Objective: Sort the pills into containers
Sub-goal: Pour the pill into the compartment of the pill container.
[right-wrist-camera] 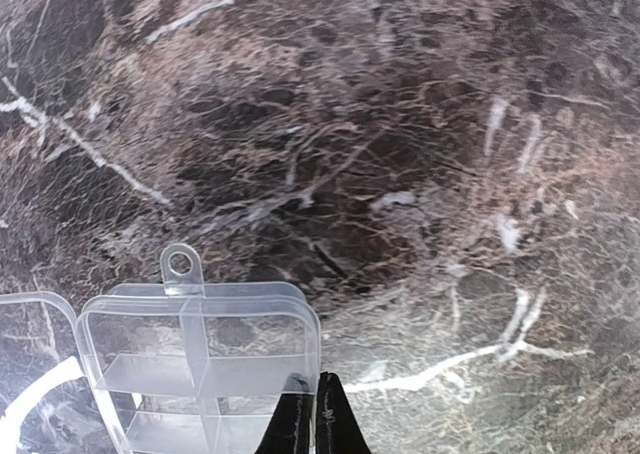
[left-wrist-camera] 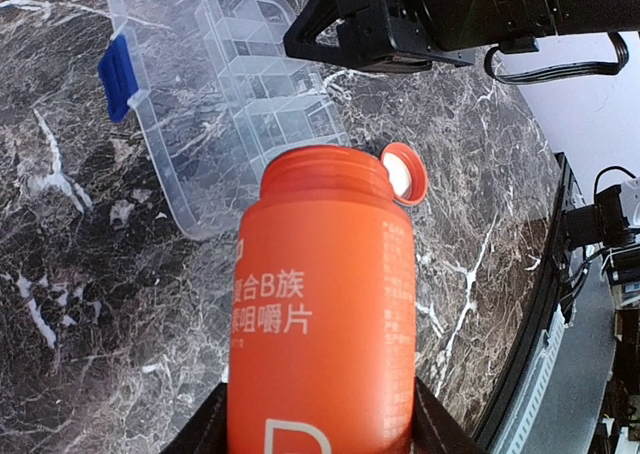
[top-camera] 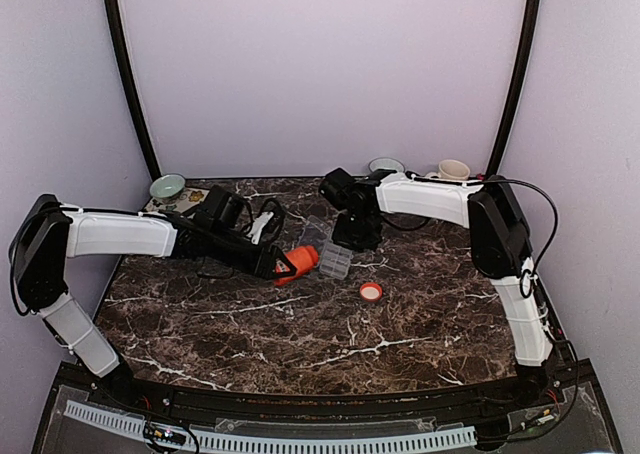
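Note:
The containers are one clear organiser box (top-camera: 335,262) with its lid (top-camera: 313,231) folded open, near the table's middle. Its empty compartments (left-wrist-camera: 275,104) show in the left wrist view, the lid (left-wrist-camera: 160,104) with a blue latch beside them. My left gripper (top-camera: 275,264) (left-wrist-camera: 320,424) is shut on an orange bottle (top-camera: 297,262) (left-wrist-camera: 320,314), which lies tilted with its open mouth towards the box. My right gripper (top-camera: 355,236) (right-wrist-camera: 310,414) is shut on the box's side wall (right-wrist-camera: 200,374). No pills are in view.
The bottle's orange cap (top-camera: 371,291) (left-wrist-camera: 405,172) lies on the marble to the right of the box. A green bowl (top-camera: 167,186) sits at the back left, and two pale bowls (top-camera: 385,165) (top-camera: 453,170) at the back right.

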Robot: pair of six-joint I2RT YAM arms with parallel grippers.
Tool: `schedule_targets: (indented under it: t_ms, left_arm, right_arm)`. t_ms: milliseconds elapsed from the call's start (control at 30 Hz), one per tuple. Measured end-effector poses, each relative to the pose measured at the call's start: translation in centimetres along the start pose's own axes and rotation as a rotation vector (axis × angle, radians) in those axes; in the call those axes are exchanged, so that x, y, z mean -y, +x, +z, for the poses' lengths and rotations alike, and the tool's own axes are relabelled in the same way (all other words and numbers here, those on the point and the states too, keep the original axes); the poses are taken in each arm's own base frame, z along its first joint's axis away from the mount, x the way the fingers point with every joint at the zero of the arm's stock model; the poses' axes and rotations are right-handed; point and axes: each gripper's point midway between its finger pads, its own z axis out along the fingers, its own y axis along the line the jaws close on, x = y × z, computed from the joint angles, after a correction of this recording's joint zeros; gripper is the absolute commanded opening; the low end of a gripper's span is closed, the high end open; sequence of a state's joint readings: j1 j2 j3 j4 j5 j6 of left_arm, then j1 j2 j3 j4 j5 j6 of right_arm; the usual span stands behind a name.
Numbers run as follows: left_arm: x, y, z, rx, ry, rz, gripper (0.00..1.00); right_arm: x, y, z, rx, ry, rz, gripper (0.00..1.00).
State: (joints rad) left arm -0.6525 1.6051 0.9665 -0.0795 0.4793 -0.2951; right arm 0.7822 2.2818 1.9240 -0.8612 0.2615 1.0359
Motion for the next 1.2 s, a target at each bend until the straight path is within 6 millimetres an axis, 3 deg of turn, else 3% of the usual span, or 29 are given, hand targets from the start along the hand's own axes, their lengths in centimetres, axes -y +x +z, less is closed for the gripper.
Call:
schedule_targets:
  t_ms: [433, 833, 1200]
  left_arm:
    - [-0.5, -0.4, -0.3, 0.018, -0.04, -0.001, 0.0]
    - [0.5, -0.1, 0.0, 0.017, -0.048, 0.011, 0.0]
    - [0.9, -0.8, 0.9, 0.017, -0.043, 0.012, 0.0]
  right_arm:
    - [2.1, 0.4, -0.5, -0.009, 0.097, 0.182, 0.0]
    - [1.9, 1.0, 0.4, -0.027, 0.165, 0.279, 0.0]
    - [2.2, 0.5, -1.2, 0.021, 0.205, 0.308, 0.0]
